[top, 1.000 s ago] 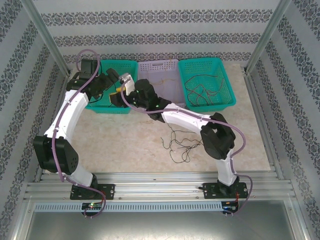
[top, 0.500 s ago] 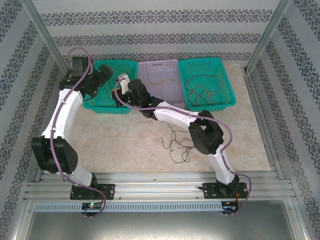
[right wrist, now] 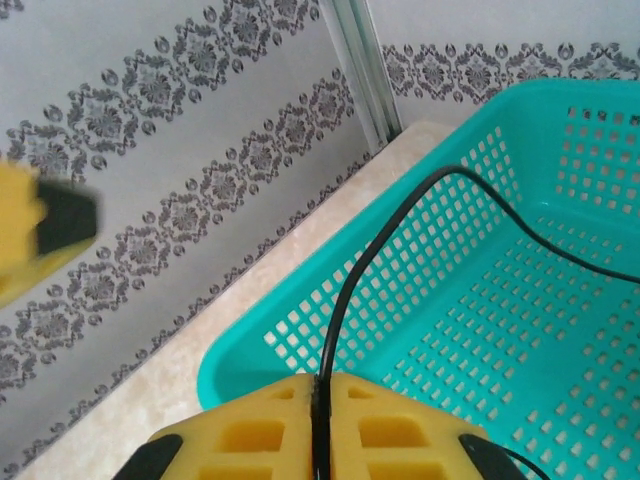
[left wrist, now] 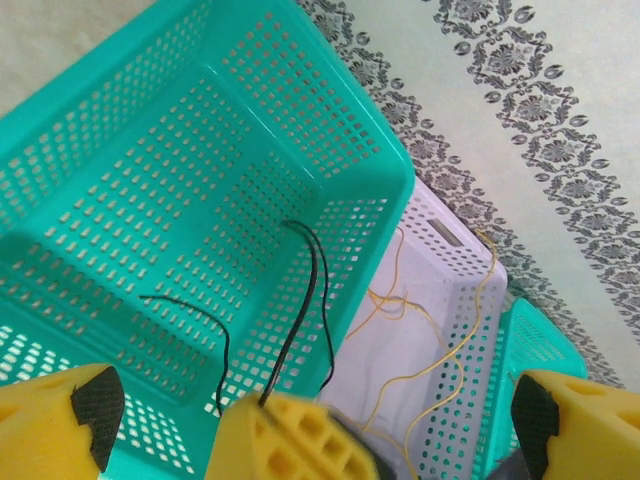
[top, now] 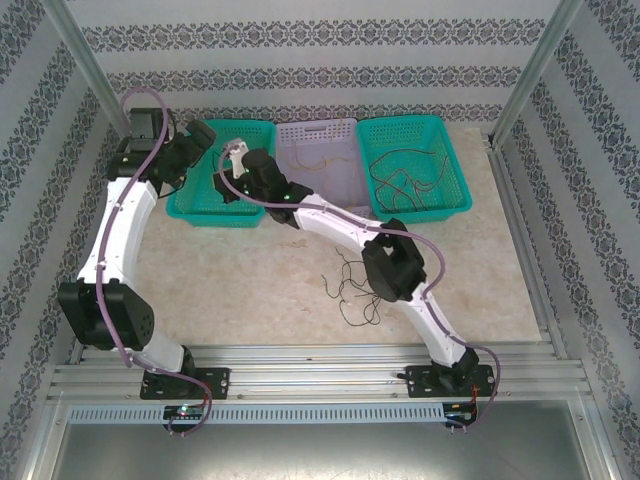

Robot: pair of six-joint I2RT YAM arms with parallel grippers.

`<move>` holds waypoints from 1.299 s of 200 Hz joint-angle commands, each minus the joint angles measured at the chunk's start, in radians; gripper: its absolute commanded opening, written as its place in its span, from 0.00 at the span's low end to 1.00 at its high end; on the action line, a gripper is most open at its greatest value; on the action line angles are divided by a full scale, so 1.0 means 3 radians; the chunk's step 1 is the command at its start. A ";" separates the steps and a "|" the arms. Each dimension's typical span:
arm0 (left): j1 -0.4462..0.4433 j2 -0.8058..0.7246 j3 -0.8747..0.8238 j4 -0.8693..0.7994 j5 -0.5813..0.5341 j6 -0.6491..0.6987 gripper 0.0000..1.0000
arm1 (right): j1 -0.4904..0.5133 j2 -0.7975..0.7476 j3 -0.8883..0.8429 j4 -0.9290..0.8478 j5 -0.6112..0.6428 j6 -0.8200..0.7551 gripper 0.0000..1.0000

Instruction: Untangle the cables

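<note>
The right claw [right wrist: 320,392] is clenched on a thin black cable [right wrist: 334,320], its yellow pads [right wrist: 250,440] pressed together with the wire rising out from between them and arching over the rim into the left teal basket [top: 215,215] at the far left of the bench [top: 250,280]. The left claw [top: 203,133] hangs released and spread wide above that same basket, just beside the right one. A loose tangle of cables [top: 355,290] lies on the bench near the middle, beside the right arm. Thin yellow cables [left wrist: 440,365] lie in the pale middle basket [top: 320,128], and more dark cables [top: 400,180] are heaped in the right teal basket [top: 420,212].
</note>
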 commanded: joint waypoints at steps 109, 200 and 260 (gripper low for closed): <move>-0.0075 -0.1346 -0.1229 0.0010 -0.0311 0.0357 1.00 | -0.0319 -0.1100 -0.0825 0.0085 0.0203 0.0102 0.71; -0.1670 -0.1335 -0.2012 0.0129 -0.0794 0.0469 1.00 | -0.0496 -0.3955 -0.3664 -0.0904 0.1490 0.0037 0.71; -0.2520 -0.0751 -0.2040 0.0371 -0.0893 0.0399 1.00 | -0.0610 -0.4978 -0.4786 -0.1712 0.1928 0.0606 0.72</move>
